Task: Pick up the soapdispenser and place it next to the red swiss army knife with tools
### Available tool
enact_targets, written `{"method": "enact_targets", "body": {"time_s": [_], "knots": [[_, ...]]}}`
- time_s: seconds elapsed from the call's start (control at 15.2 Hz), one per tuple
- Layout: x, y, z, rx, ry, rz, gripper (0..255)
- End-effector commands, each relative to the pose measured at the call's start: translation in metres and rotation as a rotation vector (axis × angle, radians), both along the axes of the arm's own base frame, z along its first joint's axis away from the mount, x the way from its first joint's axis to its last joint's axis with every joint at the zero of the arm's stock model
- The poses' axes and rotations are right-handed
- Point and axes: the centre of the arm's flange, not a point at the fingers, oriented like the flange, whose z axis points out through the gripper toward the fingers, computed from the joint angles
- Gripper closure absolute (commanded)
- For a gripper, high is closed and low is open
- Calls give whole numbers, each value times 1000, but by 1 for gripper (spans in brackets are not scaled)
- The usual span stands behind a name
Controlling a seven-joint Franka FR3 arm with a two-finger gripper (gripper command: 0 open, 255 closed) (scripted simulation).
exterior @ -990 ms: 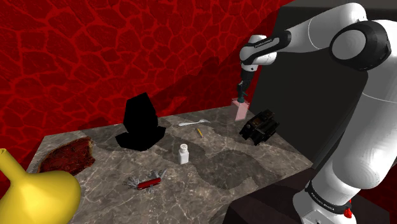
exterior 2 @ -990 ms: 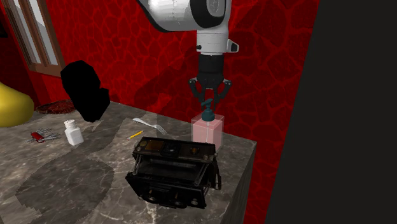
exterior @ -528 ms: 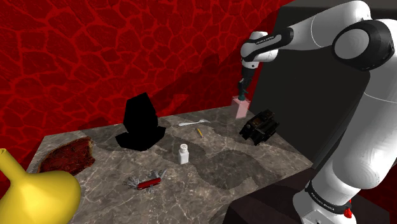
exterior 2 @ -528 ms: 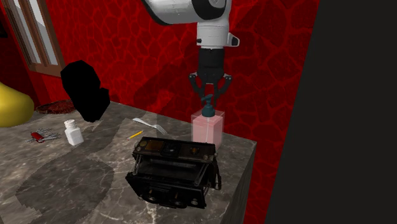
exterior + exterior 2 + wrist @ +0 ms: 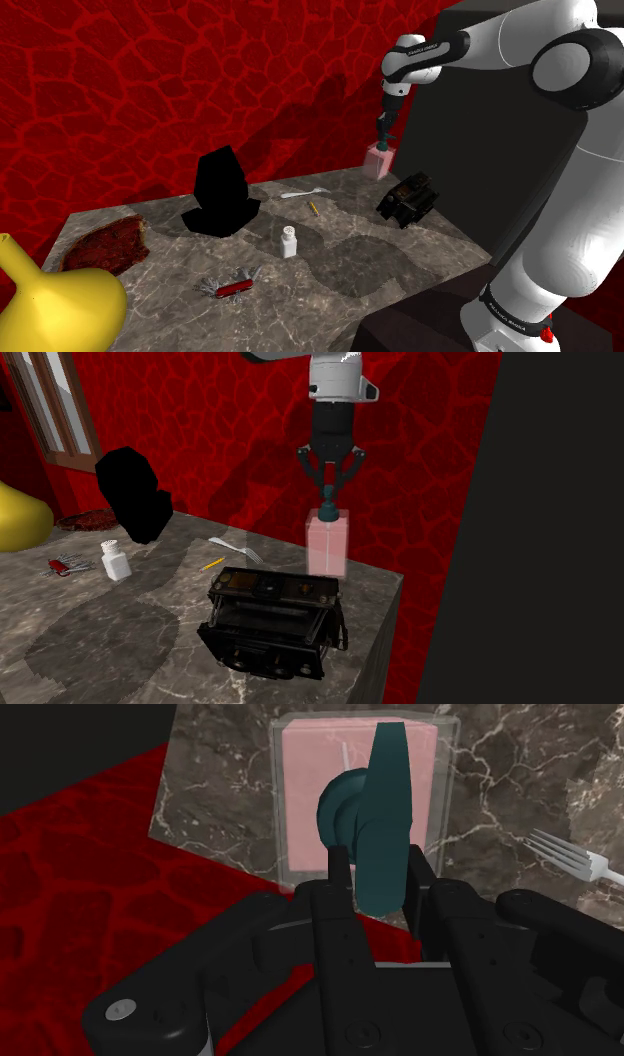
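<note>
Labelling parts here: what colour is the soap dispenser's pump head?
The soap dispenser's pump head is dark teal, clearest in the wrist view.

Walls [image 5: 150,90]: deep red, veined with brighter red crackle lines; table [image 5: 400,260]: dark grey-brown marbled top, pale veins, broad soft shadows lying across it; wood-framed window [image 5: 45,402] at the second exterior view's upper left; dark featureless area [image 5: 560,522] along that view's right side.

Dim, sharp renders; broad soft shadows on table [image 5: 330,290]
</note>
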Motion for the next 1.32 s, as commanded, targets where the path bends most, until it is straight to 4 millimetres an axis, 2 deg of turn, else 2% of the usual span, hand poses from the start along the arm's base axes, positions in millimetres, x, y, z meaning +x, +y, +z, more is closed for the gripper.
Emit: {"method": "enact_targets", "body": {"time_s": [0.0, 1.25], "knots": [[0, 1, 12, 0, 0, 0, 255], [0, 1, 112, 0, 0, 0, 255]]}}
